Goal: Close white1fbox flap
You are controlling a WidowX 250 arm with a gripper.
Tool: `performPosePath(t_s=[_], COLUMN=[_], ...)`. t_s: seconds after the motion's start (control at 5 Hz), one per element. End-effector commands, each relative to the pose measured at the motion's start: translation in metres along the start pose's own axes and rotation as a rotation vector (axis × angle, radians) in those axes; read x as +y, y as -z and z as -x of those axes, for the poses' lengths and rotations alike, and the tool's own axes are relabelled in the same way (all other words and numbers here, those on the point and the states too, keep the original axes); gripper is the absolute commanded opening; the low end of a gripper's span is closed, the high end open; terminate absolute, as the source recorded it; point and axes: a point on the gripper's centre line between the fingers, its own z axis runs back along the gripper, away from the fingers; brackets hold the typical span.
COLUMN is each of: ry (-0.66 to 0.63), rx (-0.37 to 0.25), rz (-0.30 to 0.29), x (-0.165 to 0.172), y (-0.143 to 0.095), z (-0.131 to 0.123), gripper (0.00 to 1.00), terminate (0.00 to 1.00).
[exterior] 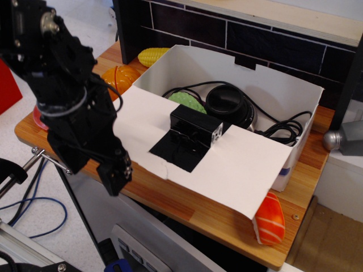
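My pincer (115, 174), seemingly open and empty, hangs beside the open flap (227, 170) of the white1fbox (283, 96); next I must get beneath its edge and lift.

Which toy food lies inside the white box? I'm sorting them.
The green ridged plastic vegetable, among black cables inside the white cardboard box; the yellow corn, orange pumpkin and salmon sushi lie outside.

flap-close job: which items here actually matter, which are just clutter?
Job:
- large white cardboard box, open
- its wide white flap folded outward, with black tape patch and small black block
- black robot gripper at the flap's left edge

Clutter:
- black cables and green item inside the box
- yellow toy corn
- orange pumpkin
- salmon sushi toy
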Motion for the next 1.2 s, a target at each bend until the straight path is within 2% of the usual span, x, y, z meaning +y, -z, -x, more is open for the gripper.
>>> performPosePath(t_s=[0.0,0.4,0.6,1.0], ry=[0.025,0.012,0.022,0.052], rx=[-0.033,0.011,-0.007,-0.017], rz=[-0.025,-0.039,-0.077,-0.081], x=[0.001,-0.011,-0.025,-0.035], y=[-0.022,-0.053,-0.061,-0.043], z=[-0.027,-0.054,-0.064,-0.112], gripper=[1.00,1.00,1.00,1.00], terminate=[0.00,0.00,0.00,0.00])
